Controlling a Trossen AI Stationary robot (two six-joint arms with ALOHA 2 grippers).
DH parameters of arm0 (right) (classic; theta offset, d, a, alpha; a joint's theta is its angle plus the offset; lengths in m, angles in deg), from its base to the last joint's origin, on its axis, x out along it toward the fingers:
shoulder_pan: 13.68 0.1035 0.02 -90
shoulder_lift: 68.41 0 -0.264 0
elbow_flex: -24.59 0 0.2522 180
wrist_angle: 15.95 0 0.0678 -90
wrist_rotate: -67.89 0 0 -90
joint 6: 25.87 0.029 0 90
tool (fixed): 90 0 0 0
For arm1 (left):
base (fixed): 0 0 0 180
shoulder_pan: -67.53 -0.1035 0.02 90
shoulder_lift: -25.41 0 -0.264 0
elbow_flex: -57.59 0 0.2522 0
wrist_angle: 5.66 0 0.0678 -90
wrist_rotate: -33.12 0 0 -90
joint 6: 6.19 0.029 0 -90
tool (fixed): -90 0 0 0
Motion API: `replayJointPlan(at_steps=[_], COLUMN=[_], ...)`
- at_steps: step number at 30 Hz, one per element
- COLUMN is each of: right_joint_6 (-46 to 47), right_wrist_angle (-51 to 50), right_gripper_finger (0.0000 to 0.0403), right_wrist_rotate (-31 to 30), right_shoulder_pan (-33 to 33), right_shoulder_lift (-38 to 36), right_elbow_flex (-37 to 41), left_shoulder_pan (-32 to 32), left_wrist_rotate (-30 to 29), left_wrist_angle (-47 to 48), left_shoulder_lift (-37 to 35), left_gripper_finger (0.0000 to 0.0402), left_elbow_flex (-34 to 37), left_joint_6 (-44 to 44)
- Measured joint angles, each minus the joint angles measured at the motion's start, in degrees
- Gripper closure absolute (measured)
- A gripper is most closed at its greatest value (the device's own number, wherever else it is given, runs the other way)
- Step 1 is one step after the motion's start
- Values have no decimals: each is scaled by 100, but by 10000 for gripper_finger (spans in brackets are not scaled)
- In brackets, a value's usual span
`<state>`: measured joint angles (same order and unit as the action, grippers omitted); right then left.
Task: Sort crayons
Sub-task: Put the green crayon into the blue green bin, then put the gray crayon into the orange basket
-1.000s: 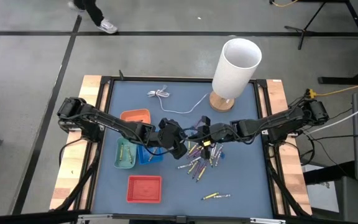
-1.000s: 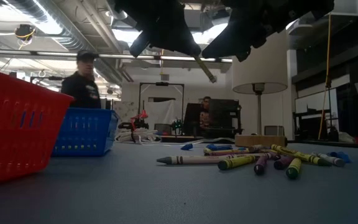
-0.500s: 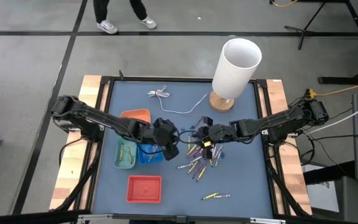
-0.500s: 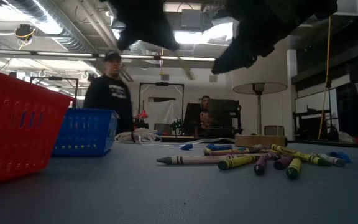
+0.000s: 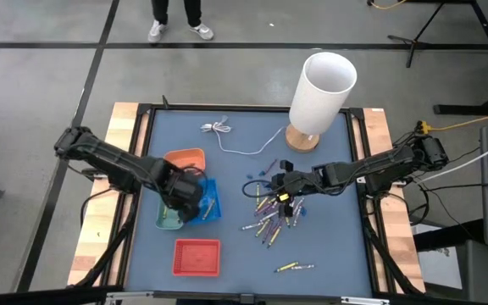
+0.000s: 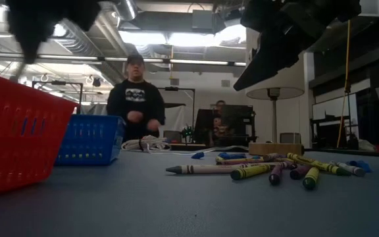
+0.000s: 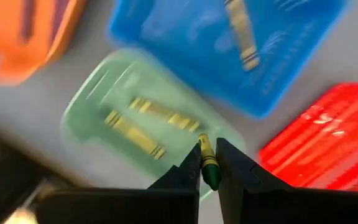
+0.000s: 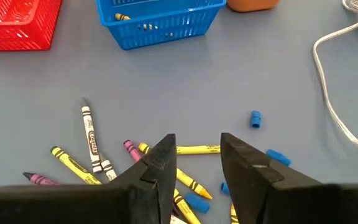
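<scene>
From my seat the high view is evenly lit, with soft, short shadows under the arms. The low view is backlit: ceiling lights (image 6: 176,38) glare, and both arms show as black shapes. The near red basket (image 6: 18,131) is soft. My left wrist view is smeared with blur; the trays (image 7: 148,118) lose their edges. The right wrist view is sharp and bright.

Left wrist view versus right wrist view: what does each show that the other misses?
Only the left wrist view shows the left claw shut on a yellow crayon above the green tray, which holds two yellow crayons. Only the right wrist view shows the open right claw over the loose crayons, the blue bits and the white cable. Both show the blue basket and the red basket.
</scene>
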<state>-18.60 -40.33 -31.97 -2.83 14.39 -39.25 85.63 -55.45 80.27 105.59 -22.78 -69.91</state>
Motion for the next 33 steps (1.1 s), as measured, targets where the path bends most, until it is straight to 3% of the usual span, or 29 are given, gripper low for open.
replayJointPlan(at_steps=[7, 13, 20, 27, 33], right_joint_6=[-2, -2, -3, 0, 4], right_wrist_angle=[-2, 0, -1, -71, -520], right_gripper_finger=[281, 281, 281, 281, 281], right_wrist_rotate=[2, 2, 3, 4, 9], right_shoulder_pan=[0, 0, 0, 0, 0], right_shoulder_lift=[0, 0, 0, 0, 0], right_elbow_flex=[0, 0, 0, 0, 0], left_shoulder_pan=[446, 718, 826, 826, 826], left_wrist_rotate=[-1, -20, -159, -684, -1355], left_wrist_angle=[520, 495, 490, 446, 68], left_shoulder_lift=[0, 2, 4, 4, 7], left_gripper_finger=[387, 379, 342, 304, 296], left_elbow_flex=[0, 0, 0, 0, 0], left_joint_6=[-775, -794, -820, -820, -786])
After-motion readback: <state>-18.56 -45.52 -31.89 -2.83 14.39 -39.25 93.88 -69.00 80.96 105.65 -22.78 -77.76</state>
